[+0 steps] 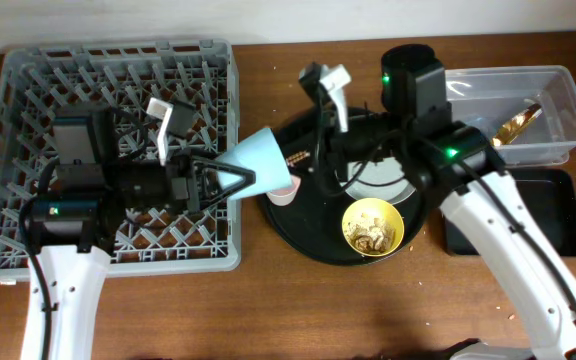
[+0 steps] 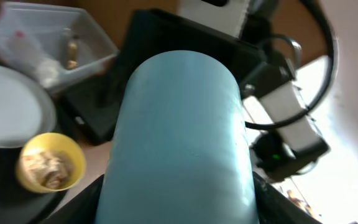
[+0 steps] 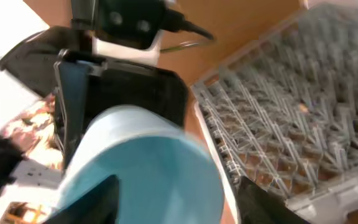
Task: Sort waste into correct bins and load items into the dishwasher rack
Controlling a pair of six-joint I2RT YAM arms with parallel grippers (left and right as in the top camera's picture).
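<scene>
My left gripper (image 1: pixel 230 178) (image 2: pixel 179 214) is shut on the narrow end of the small blue cup (image 1: pixel 266 160) (image 2: pixel 179 137). It holds the cup on its side at the right edge of the grey dishwasher rack (image 1: pixel 28 120) (image 3: pixel 303 93). The cup's mouth (image 3: pixel 148 168) faces my right gripper (image 1: pixel 306 160) (image 3: pixel 173 202), whose open fingers flank the rim. The pink cup (image 1: pixel 286 192) stands below it. The yellow bowl (image 1: pixel 372 226) (image 2: pixel 47 163) holds tan food scraps. The pale plate (image 1: pixel 386 176) (image 2: pixel 8 106) is partly hidden by my right arm. The chopsticks are partly in view.
The bowl, plate and pink cup sit on a large round black tray (image 1: pixel 318 240). A clear tub (image 1: pixel 558 95) (image 2: pixel 30 31) at the back right holds a gold wrapper (image 1: pixel 518 122). A shallow black tray (image 1: pixel 558 215) lies in front of it.
</scene>
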